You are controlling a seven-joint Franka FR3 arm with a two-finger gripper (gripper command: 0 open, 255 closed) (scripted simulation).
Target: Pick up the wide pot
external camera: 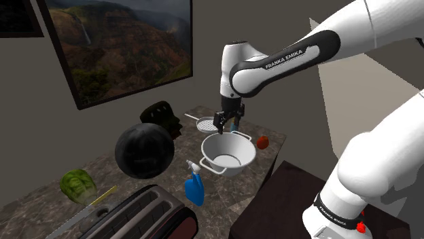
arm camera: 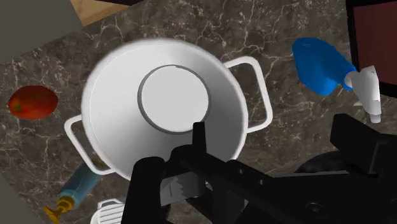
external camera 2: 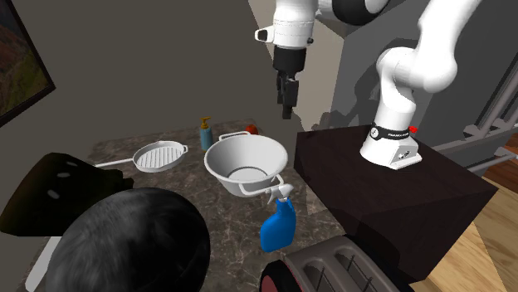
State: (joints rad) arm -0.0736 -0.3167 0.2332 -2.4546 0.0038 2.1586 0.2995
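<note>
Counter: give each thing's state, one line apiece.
Pot: upright, empty, not held.
Gripper: open, above the pot.
Spray bottle: upright.
Pan: upright, empty.
Soap bottle: upright.

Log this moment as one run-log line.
phase: pre-grasp | jaws: open, above white pot, holding nothing | white pot: upright on dark counter, not lifted | nearby: blue spray bottle

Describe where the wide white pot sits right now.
In the shoulder view the white pot stands near the dark counter's right edge, between the blue spray bottle nearer the camera and the red fruit behind.
</note>
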